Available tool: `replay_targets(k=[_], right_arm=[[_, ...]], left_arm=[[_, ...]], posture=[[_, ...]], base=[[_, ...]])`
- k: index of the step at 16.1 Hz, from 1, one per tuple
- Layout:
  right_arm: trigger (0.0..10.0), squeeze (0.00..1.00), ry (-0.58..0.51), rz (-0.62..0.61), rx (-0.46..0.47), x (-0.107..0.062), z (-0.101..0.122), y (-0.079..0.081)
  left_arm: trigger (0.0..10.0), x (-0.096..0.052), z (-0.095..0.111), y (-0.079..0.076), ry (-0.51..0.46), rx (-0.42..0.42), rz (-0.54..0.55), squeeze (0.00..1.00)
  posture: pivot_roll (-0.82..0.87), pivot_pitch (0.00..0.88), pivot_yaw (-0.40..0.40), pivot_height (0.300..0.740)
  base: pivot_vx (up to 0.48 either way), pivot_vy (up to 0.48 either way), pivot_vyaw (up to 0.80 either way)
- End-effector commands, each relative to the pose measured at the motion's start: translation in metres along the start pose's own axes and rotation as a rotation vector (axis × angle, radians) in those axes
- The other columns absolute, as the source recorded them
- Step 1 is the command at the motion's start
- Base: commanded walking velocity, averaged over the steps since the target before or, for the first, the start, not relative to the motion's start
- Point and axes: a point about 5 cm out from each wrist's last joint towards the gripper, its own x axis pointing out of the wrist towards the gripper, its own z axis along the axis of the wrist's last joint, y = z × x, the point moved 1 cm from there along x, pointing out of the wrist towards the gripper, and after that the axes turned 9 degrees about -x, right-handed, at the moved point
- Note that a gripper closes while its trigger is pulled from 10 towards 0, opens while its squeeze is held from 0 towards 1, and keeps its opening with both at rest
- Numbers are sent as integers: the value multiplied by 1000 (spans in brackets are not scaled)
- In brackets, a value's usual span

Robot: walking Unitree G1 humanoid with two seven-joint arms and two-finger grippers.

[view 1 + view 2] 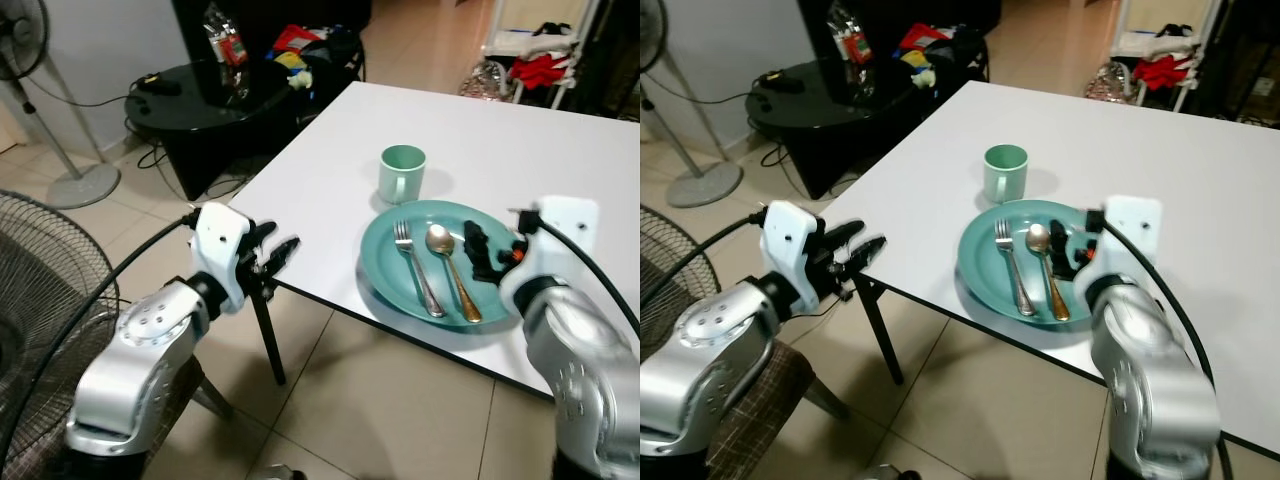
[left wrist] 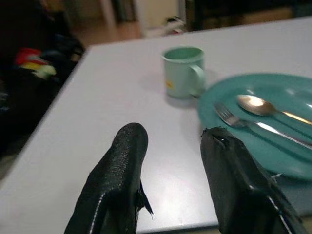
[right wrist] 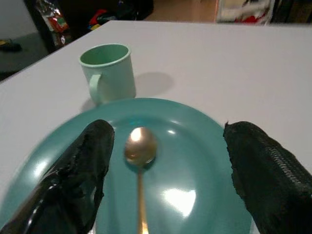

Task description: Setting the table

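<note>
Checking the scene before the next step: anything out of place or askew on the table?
Yes: the fork and spoon lie side by side on the teal plate, not beside it. The plate sits close to the white table's near edge. The mug stands upright behind it. Nothing spilled. The right gripper hovers open over the plate.

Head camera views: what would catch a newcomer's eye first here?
The round teal plate near the white table's front edge, carrying a silver fork and a gold-handled spoon side by side. A mint green mug stands just behind it. The right tool hovers open over the plate; the left tool waits open at the table's corner.
</note>
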Motion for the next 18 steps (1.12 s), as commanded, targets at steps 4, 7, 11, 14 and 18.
replay_targets(k=[4, 7, 11, 14, 18], right_arm=[[10000, 1000, -131, 142, -184, -12, 7, 20], [10000, 1000, -176, 240, -257, -13, 2, 36], [10000, 1000, -223, 252, -230, -16, 2, 46], [10000, 1000, -209, 248, -150, -13, -2, 39], [10000, 1000, -202, 297, -131, -11, -5, 47]], left_arm=[[10000, 1, -4, -3, -28, 37, 61, 0], [10000, -4, -2, 3, -32, 52, 109, 0], [10000, -1, -8, 12, -24, 57, 151, 0], [10000, 0, -3, 6, -38, 40, 152, 0], [10000, -5, -10, 12, -18, 49, 186, 0]], posture=[[-9, 0, 116, 740], [28, 0, 99, 740], [-12, 0, 122, 740], [14, 0, 110, 740], [-10, 0, 122, 740]], base=[[0, 0, 800], [0, 0, 800], [0, 0, 800], [0, 0, 800], [0, 0, 800]])
